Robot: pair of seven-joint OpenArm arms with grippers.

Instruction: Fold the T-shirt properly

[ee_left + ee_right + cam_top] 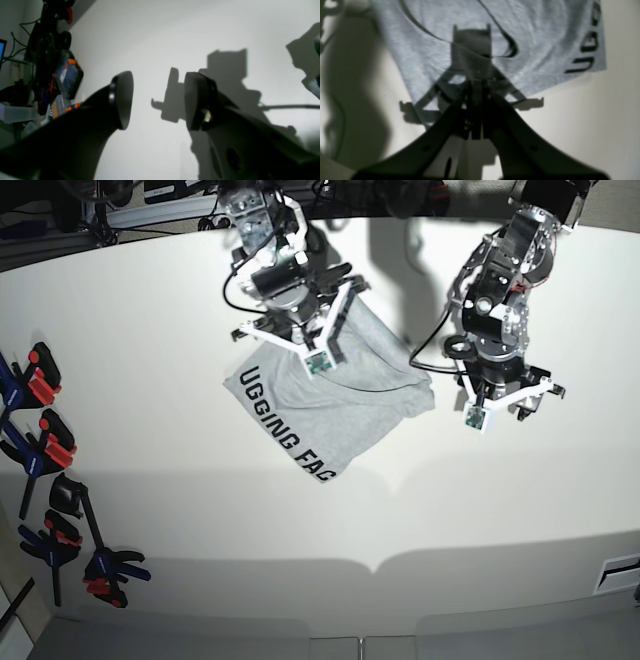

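The light grey T-shirt [330, 395] lies crumpled in the middle of the white table [150, 310], with black lettering [285, 435] along its near-left edge. In the right wrist view the T-shirt [440, 45] fills the top and the lettering [585, 60] runs down its right side. My right gripper [476, 85] is shut and empty above the shirt; in the base view it [300, 330] sits over the shirt's far-left part. My left gripper [158, 100] is open and empty over bare table; in the base view it [500, 390] hangs just right of the shirt.
Several black clamps with red and blue grips [45, 440] lie along the table's left edge, more at the front left [100, 565]. Cables and gear [150, 195] crowd the far edge. Dark equipment [60, 72] shows at the left of the left wrist view.
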